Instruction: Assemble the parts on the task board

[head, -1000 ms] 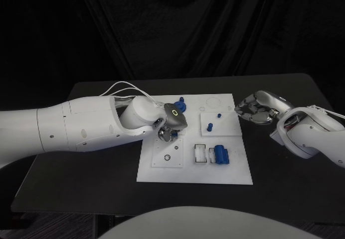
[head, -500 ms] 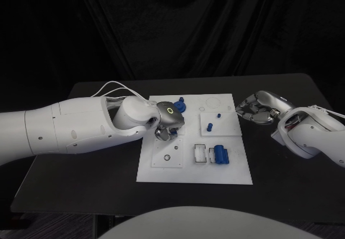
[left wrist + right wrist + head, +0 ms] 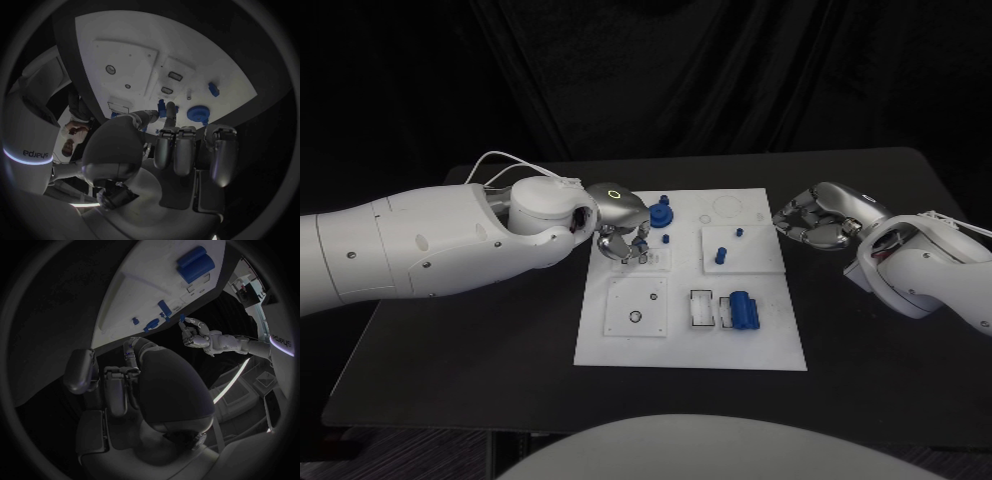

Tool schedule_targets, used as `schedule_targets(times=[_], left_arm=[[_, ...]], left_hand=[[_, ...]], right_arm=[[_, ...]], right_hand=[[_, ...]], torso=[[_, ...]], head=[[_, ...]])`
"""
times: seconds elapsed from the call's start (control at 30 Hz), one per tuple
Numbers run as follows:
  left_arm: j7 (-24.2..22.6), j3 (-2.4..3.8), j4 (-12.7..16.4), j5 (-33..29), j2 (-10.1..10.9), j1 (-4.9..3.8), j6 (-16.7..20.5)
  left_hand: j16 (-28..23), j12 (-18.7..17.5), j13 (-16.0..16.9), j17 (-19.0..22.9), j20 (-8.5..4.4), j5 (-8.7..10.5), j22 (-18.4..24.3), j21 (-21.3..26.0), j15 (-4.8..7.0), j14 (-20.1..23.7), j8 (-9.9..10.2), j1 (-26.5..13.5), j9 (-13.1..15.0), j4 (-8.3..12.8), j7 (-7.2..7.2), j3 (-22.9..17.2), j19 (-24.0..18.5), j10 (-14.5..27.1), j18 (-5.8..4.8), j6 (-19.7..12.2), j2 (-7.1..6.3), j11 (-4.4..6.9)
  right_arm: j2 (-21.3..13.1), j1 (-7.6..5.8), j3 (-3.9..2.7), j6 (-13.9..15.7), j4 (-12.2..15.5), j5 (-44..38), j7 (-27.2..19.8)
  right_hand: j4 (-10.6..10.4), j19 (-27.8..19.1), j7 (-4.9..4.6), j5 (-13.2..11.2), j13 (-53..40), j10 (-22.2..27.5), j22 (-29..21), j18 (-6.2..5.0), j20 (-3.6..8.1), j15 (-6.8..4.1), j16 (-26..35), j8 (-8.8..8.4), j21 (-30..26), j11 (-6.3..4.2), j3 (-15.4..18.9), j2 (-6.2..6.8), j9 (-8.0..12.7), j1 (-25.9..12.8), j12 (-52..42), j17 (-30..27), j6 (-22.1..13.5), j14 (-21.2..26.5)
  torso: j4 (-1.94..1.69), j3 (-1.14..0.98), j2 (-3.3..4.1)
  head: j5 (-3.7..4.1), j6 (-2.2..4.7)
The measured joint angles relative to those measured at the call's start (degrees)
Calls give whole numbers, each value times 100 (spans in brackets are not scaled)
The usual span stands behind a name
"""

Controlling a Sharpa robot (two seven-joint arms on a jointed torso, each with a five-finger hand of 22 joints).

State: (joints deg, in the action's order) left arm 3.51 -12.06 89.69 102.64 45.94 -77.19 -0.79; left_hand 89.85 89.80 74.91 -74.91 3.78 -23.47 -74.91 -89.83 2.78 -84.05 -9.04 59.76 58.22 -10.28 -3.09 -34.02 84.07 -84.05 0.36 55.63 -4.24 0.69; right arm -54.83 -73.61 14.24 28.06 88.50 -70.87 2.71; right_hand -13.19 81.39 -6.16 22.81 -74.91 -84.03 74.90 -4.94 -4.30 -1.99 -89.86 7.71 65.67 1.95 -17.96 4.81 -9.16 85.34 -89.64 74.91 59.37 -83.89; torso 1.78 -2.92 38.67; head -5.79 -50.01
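Note:
The white task board point(image 3: 689, 340) lies mid-table. My left hand point(image 3: 626, 237) hovers over its far left part, beside a blue gear point(image 3: 661, 212). It pinches a small blue peg point(image 3: 170, 108) between thumb and finger; the right wrist view shows that peg point(image 3: 182, 319) sticking up from the left hand point(image 3: 209, 338). More blue pegs point(image 3: 720, 253) stand on a raised plate at the board's far right, and two blue cylinders point(image 3: 744, 312) lie near its front right. My right hand point(image 3: 813, 221) stays off the board's right edge, fingers curled in with nothing in them.
A raised white plate point(image 3: 635, 305) with small holes sits on the board's near left, and a white slotted holder point(image 3: 701, 308) stands beside the cylinders. The black table point(image 3: 473, 360) is bare on both sides of the board.
My left hand has shifted a little over the board's far left, turning at the wrist. The right hand has stayed still.

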Motion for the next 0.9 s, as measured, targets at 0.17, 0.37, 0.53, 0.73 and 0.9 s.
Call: schedule_targets(times=[0.17, 0.37, 0.53, 0.73, 0.9], left_arm=[[91, -2, -152, -661, 6, -3, 62], [294, -2, -241, -1417, -27, -5, -1], [641, -2, -238, -2041, -49, -5, -156], [1233, -2, -180, -2757, -70, -5, -330], [1620, -3, -84, -3109, -101, -4, -352]], left_hand=[[0, 0, 0, 0, 0, -347, 0, 0, 0, 0, 7, 163, 23, -202, -17, 404, 0, 0, 0, -37, 111, 0], [0, 0, 0, 0, 0, -399, 0, 0, 0, 0, 10, 279, 27, -310, -52, 591, 0, 0, 1, 3, 227, 0], [0, 0, 0, 0, 0, -399, 0, 0, 0, 0, 11, 313, 33, -353, -49, 653, 0, 0, 1, 58, 261, 0], [0, 0, 0, 0, 0, -399, 0, 0, -1, 0, 11, 338, 34, -363, -69, 721, 0, 21, 0, 79, 287, -20], [0, 0, 0, 0, 0, -465, 0, 14, -1, 0, 11, 380, 34, -330, -68, 755, 0, 4, 1, 79, 329, -37]], right_arm=[[15, 0, 0, -5, 0, 0, 7], [24, 0, 0, -18, -3, 0, 18], [39, 0, 0, -36, -7, 0, 28], [60, 0, 0, -49, -11, 0, 33], [58, 0, 0, -54, -12, 1, 36]], right_hand=[[0, 0, 0, 0, -4, 0, 0, 0, 0, 0, 0, 0, 0, 0, 0, 0, 0, 0, 0, 0, 0, 0], [0, 0, 0, 0, -3, 0, 0, 0, 0, 0, 0, 0, 0, 0, 0, 0, 0, 0, 0, 0, 0, 0], [0, 0, 0, 0, -3, 0, 0, 0, 0, 0, 0, 0, 0, 0, 0, 0, 0, 0, 0, 0, 0, 0], [0, 0, 0, 0, -3, 0, 0, 0, 0, 0, 0, 0, 0, 0, 0, 0, 0, 0, 0, 0, 0, 0], [0, 0, 0, 0, -2, 0, 1, 0, 0, 0, 0, 0, 0, 0, 0, 0, 0, 0, 0, 0, 0, 0]], torso=[[5, -5, 2], [15, -4, 9], [27, 0, 16], [21, 5, 20], [15, 6, 20]], head=[[-2, 0], [-23, 0], [-52, 0], [-44, 0], [-35, 0]])
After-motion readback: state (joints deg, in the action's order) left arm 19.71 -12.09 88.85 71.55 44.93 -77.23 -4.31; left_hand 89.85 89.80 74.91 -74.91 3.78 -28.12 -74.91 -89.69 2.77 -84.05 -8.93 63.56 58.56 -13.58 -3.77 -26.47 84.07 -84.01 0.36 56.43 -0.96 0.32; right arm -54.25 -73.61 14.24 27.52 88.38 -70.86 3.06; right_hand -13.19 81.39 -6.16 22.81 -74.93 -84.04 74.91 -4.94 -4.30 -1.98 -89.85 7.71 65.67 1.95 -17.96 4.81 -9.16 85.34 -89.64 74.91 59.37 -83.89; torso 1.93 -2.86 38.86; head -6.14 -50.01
